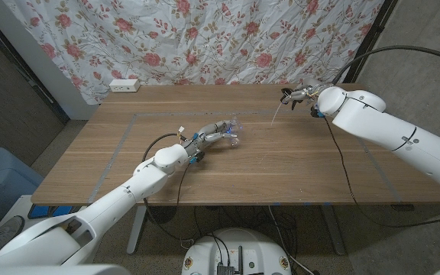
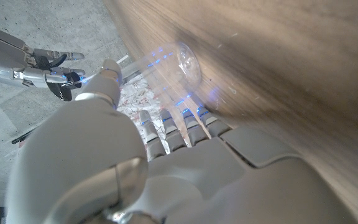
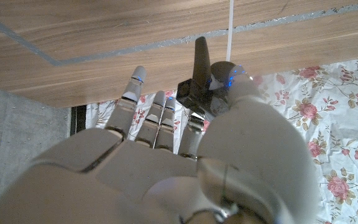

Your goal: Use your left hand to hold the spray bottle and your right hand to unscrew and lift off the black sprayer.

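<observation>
The clear spray bottle (image 1: 232, 131) lies tilted near the table's middle, gripped by my left hand (image 1: 211, 138). Its neck is bare. In the left wrist view the bottle (image 2: 169, 62) sits between the fingers (image 2: 166, 130) and the thumb. My right hand (image 1: 305, 96) is raised over the far right part of the table, well apart from the bottle. It holds the black sprayer (image 1: 287, 96), whose thin white dip tube (image 1: 277, 114) hangs down free. In the right wrist view the sprayer (image 3: 201, 87) is pinched at the fingertips of my right hand (image 3: 166, 162).
A white power strip (image 1: 124, 85) lies at the table's back left edge. Grey tape lines (image 1: 124, 141) mark a rectangle on the wooden table (image 1: 296, 164). A black cable (image 1: 341, 156) runs over the right side. A flowered curtain (image 1: 205, 38) hangs behind.
</observation>
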Motion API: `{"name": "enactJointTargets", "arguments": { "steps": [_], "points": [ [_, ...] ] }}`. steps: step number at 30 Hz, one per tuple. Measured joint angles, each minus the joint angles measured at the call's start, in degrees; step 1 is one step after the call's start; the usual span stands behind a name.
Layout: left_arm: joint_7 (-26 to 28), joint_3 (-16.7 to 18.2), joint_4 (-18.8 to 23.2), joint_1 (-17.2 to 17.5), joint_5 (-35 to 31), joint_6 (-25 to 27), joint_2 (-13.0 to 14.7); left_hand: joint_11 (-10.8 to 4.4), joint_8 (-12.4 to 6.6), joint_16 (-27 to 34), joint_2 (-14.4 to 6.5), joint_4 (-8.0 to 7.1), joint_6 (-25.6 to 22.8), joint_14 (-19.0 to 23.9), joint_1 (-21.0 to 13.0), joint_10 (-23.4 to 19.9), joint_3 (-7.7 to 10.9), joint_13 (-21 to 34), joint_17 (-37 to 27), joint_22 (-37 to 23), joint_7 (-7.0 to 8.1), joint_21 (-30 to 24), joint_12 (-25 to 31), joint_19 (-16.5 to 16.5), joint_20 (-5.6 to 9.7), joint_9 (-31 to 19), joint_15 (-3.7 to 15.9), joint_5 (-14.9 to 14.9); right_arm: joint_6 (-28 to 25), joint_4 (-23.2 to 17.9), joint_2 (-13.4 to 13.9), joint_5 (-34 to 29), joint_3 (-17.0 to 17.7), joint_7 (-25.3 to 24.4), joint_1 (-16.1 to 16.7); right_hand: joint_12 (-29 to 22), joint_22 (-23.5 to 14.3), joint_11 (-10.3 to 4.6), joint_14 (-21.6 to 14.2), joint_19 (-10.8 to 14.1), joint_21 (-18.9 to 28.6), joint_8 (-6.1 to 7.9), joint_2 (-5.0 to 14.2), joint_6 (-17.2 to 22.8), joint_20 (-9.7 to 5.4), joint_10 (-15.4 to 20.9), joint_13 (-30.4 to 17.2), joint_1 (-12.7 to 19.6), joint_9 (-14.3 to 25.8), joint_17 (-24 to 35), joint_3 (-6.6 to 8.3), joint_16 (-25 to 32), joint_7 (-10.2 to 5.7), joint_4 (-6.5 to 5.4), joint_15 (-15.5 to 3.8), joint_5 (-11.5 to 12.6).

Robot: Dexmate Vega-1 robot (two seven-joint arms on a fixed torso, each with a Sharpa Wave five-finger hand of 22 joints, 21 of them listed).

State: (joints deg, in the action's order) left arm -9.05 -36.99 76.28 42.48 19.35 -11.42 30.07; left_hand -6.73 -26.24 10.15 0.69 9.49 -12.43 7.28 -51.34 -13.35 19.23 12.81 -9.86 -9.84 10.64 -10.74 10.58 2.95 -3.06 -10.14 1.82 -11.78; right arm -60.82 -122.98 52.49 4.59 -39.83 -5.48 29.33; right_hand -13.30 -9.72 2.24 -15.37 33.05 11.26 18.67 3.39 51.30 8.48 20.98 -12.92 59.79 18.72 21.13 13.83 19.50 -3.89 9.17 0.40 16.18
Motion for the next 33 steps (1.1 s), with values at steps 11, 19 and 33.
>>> {"name": "enactJointTargets", "arguments": {
  "steps": [11,19,33],
  "points": [
    [-0.6,0.3,0.6,0.3,0.5,0.4,0.9,2.08,3.8,-0.2,0.7,0.0,2.9,-3.1,0.2,2.9,0.0,-1.4,0.0,0.0,-2.6,0.0,0.0,-0.6,0.52,0.0,-0.7,0.0,0.0,0.4,-0.3,0.5,-0.1,-0.4,0.0,0.0,0.0,0.0,0.0,0.0,0.0,0.2,0.0,0.0,0.01,0.0,0.0,0.0,0.0,0.0,0.0,0.0,-0.01,0.0,0.0,0.0],
    [-1.4,0.5,0.5,0.3,1.0,0.5,1.2,2.86,6.4,-0.2,1.4,0.0,5.4,-5.6,0.7,5.4,0.0,-1.9,0.0,-0.1,-3.81,0.0,0.0,-1.2,1.03,0.0,-1.53,0.0,-0.1,1.0,-0.7,0.7,-0.5,-0.5,-0.3,0.0,0.0,0.0,0.0,0.0,0.0,0.19,0.0,0.0,0.01,0.0,0.0,0.0,0.1,0.0,0.0,0.0,-0.02,0.0,0.01,0.0],
    [-2.8,1.3,0.5,0.0,2.1,0.5,2.2,3.68,12.05,-0.2,3.3,-0.79,9.5,-12.9,3.8,11.9,-0.8,-2.4,0.3,0.4,-5.86,1.0,0.0,-9.2,2.01,0.0,-3.55,0.0,1.4,3.0,-1.4,1.3,-0.5,-0.9,0.1,0.0,0.0,-0.21,0.0,0.0,0.0,0.14,0.0,0.0,0.01,-0.2,0.0,0.0,0.0,0.0,0.0,0.0,-0.02,0.0,0.01,0.0]
  ]
}}
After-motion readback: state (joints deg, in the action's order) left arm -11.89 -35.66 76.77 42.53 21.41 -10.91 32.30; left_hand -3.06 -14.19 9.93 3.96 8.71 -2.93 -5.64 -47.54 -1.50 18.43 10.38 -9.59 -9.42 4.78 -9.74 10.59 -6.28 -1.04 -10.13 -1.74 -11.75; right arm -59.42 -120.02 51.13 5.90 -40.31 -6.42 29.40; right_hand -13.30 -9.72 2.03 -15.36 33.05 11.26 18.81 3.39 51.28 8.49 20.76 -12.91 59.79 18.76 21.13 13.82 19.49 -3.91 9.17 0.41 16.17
